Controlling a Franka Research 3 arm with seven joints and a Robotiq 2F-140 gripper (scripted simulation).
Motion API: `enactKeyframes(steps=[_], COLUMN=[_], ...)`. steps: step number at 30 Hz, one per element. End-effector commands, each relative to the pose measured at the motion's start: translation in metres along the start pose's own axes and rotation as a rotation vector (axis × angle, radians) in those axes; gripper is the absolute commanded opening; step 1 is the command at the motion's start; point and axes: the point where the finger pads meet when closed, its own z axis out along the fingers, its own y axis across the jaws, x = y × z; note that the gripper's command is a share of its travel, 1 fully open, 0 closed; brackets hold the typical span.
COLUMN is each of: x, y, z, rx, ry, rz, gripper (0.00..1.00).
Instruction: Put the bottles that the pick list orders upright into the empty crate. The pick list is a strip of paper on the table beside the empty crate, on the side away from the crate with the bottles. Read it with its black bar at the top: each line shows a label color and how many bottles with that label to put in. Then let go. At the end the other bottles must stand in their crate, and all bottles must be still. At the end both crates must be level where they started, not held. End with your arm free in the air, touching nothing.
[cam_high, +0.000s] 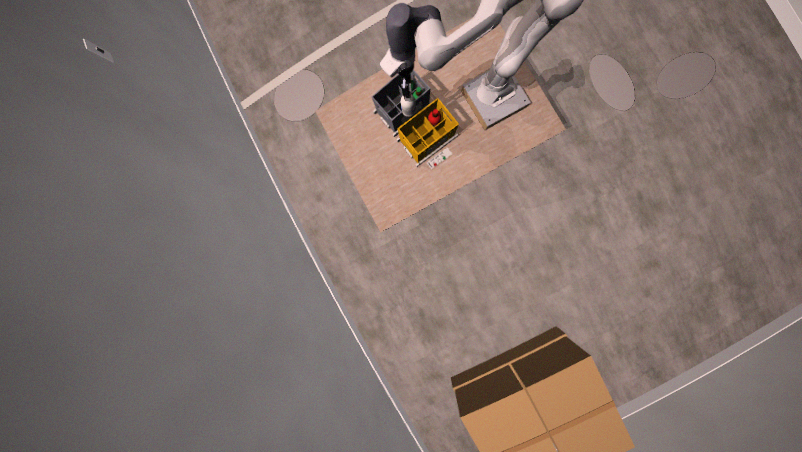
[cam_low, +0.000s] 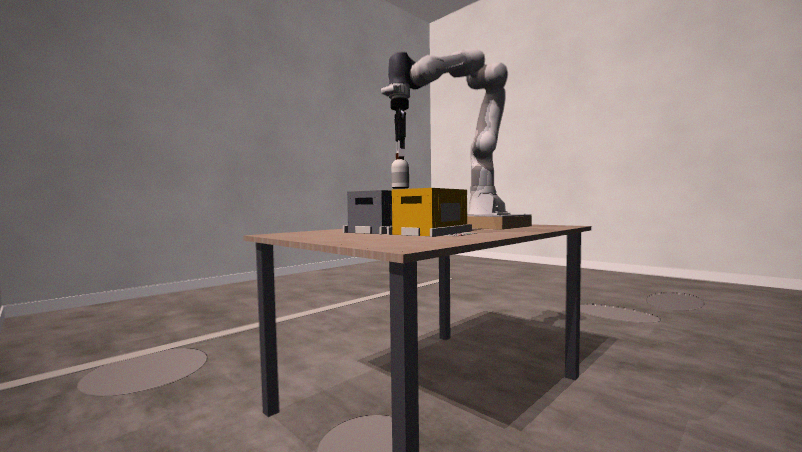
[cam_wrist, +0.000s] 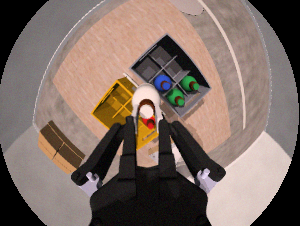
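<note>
so the gripper (cam_high: 405, 93) (cam_low: 399, 150) (cam_wrist: 146, 109) is nearly closed, pinching the white bottle (cam_high: 408, 106) (cam_low: 399, 172) (cam_wrist: 145, 94) by its neck, upright above crate height, around 11 o'clock from the yellow crate's (cam_high: 438, 142) (cam_low: 412, 216) (cam_wrist: 116, 92) middle in the top view

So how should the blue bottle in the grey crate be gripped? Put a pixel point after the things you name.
Probably by the neck, straight down from above: the blue bottle (cam_wrist: 161, 81) stands upright, its narrow neck uppermost, while walls and dividers of the grey crate (cam_high: 387, 119) (cam_low: 367, 216) (cam_wrist: 192, 69) surround its wider body.

Open cells in yellow crate (cam_high: 417, 152) (cam_low: 412, 216) (cam_wrist: 106, 126) — red bottle (cam_high: 434, 116) (cam_wrist: 149, 122) blocking one, gray crate close beside (cam_high: 383, 115) (cam_low: 367, 213) (cam_wrist: 195, 108)
</note>
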Motion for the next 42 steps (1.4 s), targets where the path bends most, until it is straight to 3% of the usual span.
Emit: enactKeyframes(steps=[1,42], x=[-0.003,-0.069], y=[-0.005,-0.039], z=[-0.004,-0.003], rx=[0.005,0.005], ry=[0.012,0.012], rz=[0.005,0.005], gripper=[0.0,0.0])
